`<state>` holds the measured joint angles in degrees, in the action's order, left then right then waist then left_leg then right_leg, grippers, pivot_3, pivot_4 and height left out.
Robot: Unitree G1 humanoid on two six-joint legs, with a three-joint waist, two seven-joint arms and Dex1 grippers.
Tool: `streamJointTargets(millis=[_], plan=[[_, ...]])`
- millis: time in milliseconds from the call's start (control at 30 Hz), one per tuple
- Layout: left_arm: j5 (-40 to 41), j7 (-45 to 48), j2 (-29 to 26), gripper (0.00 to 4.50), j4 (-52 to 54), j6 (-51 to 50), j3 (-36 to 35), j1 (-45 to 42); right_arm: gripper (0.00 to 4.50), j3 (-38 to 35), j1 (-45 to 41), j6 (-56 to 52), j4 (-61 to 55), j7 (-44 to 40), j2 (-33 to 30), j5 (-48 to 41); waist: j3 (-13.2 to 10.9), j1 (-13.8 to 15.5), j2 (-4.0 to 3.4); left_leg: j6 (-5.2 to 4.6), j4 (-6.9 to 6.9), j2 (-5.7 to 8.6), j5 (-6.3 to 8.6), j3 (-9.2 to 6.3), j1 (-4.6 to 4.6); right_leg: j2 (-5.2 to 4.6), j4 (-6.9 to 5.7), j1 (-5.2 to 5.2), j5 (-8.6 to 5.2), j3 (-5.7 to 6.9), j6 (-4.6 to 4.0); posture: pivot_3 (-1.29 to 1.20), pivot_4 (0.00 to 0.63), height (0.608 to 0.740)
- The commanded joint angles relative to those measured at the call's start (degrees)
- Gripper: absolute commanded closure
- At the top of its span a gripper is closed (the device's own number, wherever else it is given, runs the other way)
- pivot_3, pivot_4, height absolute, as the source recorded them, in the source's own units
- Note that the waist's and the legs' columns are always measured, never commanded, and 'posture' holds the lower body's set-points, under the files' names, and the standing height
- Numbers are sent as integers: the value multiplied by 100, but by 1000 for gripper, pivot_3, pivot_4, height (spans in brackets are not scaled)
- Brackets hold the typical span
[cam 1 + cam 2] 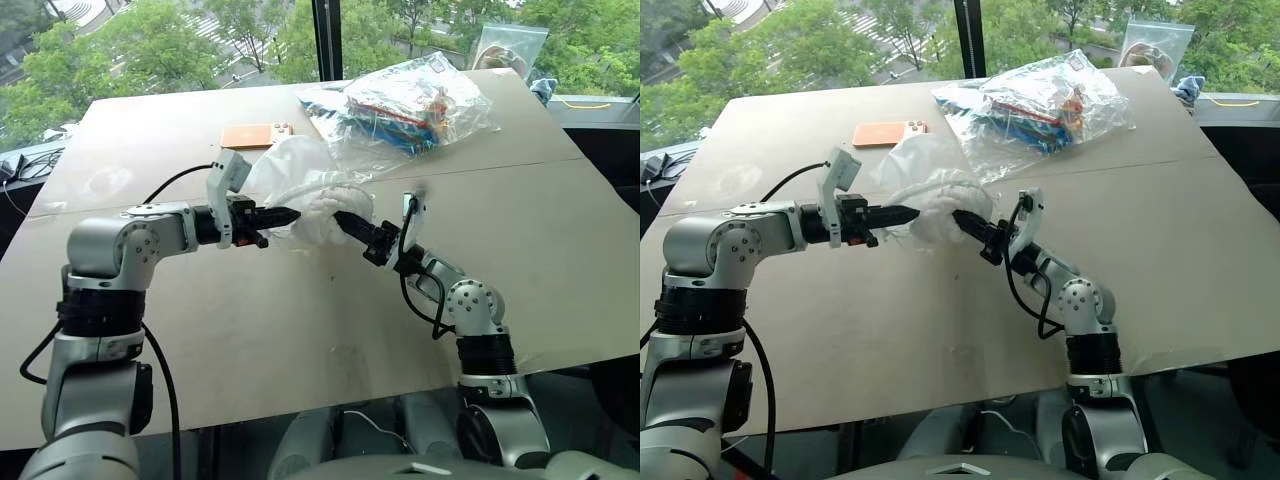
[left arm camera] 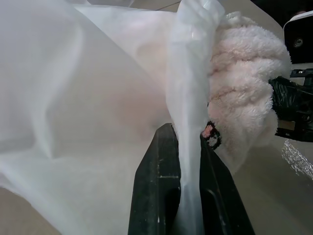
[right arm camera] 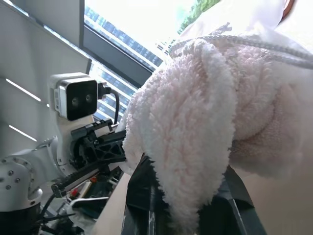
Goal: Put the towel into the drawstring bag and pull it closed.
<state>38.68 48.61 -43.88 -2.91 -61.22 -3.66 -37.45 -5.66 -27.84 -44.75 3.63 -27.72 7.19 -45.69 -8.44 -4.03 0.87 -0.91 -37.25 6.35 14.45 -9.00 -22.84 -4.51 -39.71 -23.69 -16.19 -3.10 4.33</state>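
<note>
The translucent white drawstring bag (image 1: 285, 165) lies at the middle of the table, its mouth facing me. My left gripper (image 1: 291, 214) is shut on the bag's rim (image 2: 188, 98), holding a fold of the thin fabric between its black fingers (image 2: 156, 171). The cream fluffy towel (image 1: 325, 212) bulges at the bag's mouth, partly under the fabric. From the right, my right gripper (image 1: 342, 217) is shut on the towel (image 3: 195, 132), which drapes over its fingers. A white cord (image 3: 254, 41) runs across the towel's top.
A clear plastic bag of colourful items (image 1: 405, 105) lies behind the drawstring bag. A flat orange object (image 1: 255, 134) rests at the back left of it. Another clear packet (image 1: 510, 48) stands at the far right edge of the table (image 1: 300, 330).
</note>
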Motion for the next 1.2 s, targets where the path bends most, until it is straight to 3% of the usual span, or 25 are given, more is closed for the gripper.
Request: streamJointTargets(millis=[33,233,400,500,667,967,1200], plan=[[-60,141,-144,4500,167,85,-14,-105,4465,-98,-287,110,0,28,65,-138,0,3,0,0,0,0,0,2,0,0,0,0,0,-2,0,0,150,740],[965,298,-170,4500,882,-1420,-181,-188,4465,167,-662,665,596,220,302,460,0,-4,0,0,-1,0,0,1,0,-1,-2,-4,0,0,0,0,150,740],[954,427,-504,4500,1480,-1323,-49,197,4465,36,-915,994,973,343,437,469,-2,-34,-3,0,3,-1,0,5,0,-1,-4,-4,0,-4,0,0,150,740],[958,260,-385,4500,1544,-1330,-84,184,4465,141,-941,1008,972,225,437,416,-2,-1,-3,0,2,-2,0,4,1,2,-2,-4,0,-1,0,0,150,740],[1388,-306,277,4500,1653,-1834,-434,37,4465,1095,-762,1014,801,-769,287,743,-2,-11,-2,0,-1,-2,0,6,1,1,-1,-3,0,-1,0,0,150,740],[1356,-878,586,4500,1842,-1871,-524,219,4465,1316,-859,1342,963,-1419,336,914,-2,-3,-2,0,-4,-3,0,4,1,1,-2,-2,0,0,0,0,150,740],[1315,-1440,876,4500,1292,-1828,-1165,-84,4465,1779,-565,1069,861,-1737,132,1283,-1,-36,-1,0,-5,-5,0,5,1,3,-2,-2,0,2,0,0,150,740]])
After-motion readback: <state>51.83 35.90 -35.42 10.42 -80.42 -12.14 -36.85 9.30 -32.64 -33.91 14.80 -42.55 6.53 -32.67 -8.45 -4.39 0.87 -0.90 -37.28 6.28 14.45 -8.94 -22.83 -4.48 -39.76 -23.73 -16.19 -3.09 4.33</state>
